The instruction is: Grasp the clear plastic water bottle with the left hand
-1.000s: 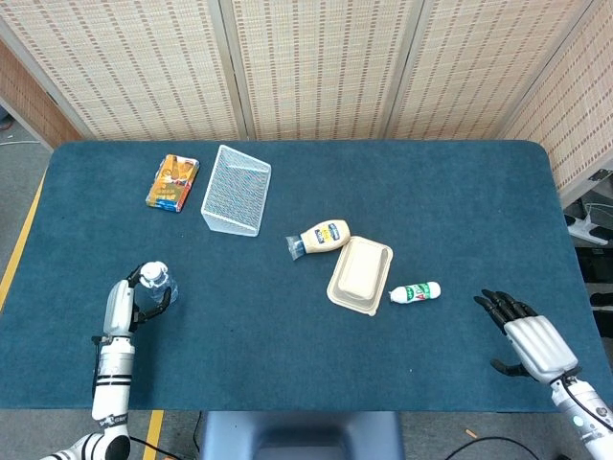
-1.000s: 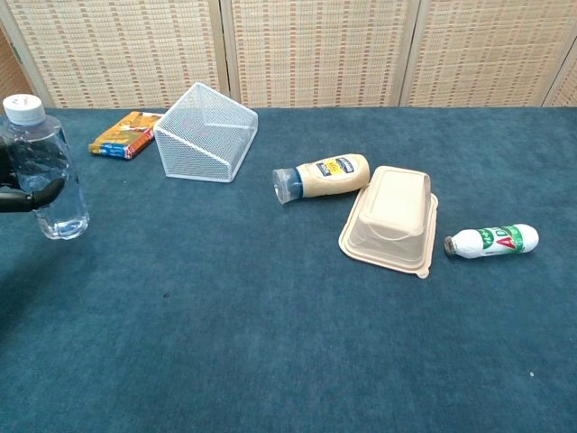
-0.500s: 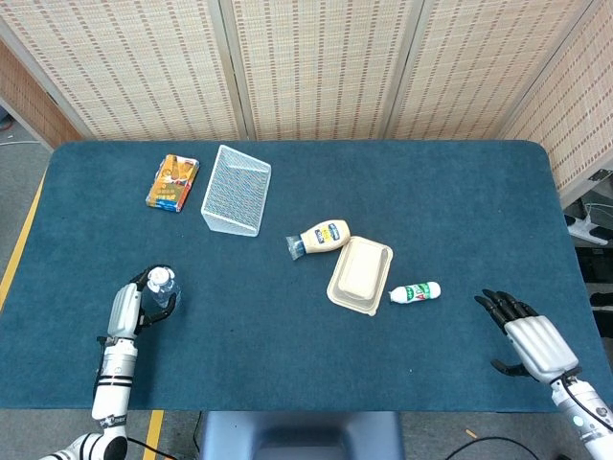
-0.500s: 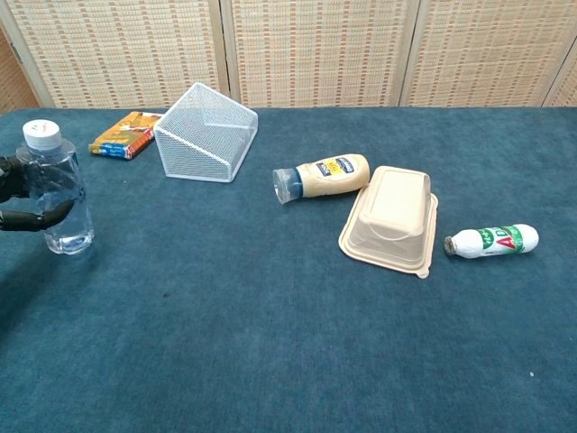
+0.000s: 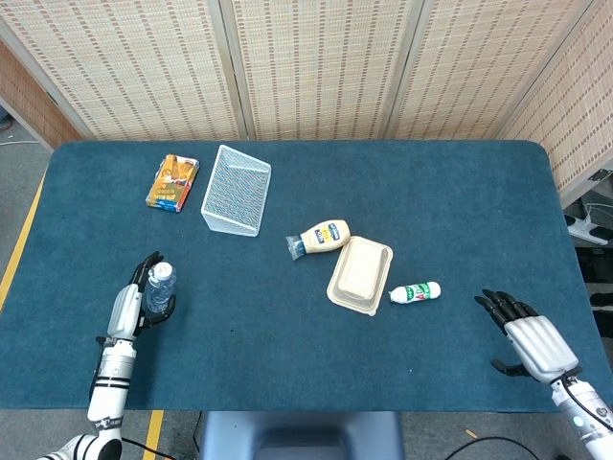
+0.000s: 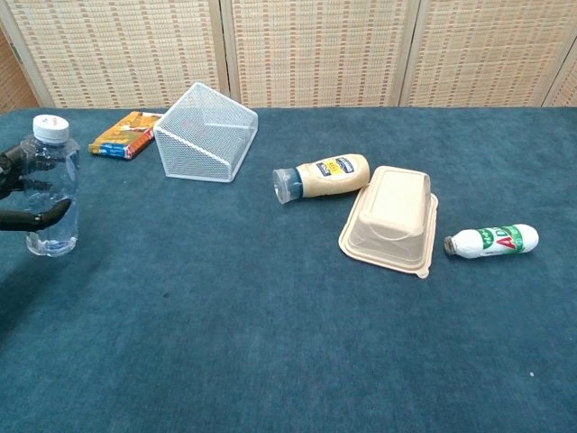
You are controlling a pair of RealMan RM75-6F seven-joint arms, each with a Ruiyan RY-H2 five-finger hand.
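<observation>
The clear plastic water bottle with a white cap leans to the right on the blue table near its left edge, also seen as the bottle from the head camera. My left hand is right beside it with the fingers spread apart: the fingers reach up along the bottle's far side and the thumb crosses in front of its lower part, loosely around it rather than gripping. My right hand rests at the table's front right, fingers apart and empty.
A white wire basket lies on its side at the back left beside a snack packet. Mid-table lie a mayonnaise bottle, a beige clamshell box and a small white bottle.
The bottle was about upright in my left hand's grip; it has come down and now leans to the right. The fingers have unwrapped and spread. The right hand has not moved.
</observation>
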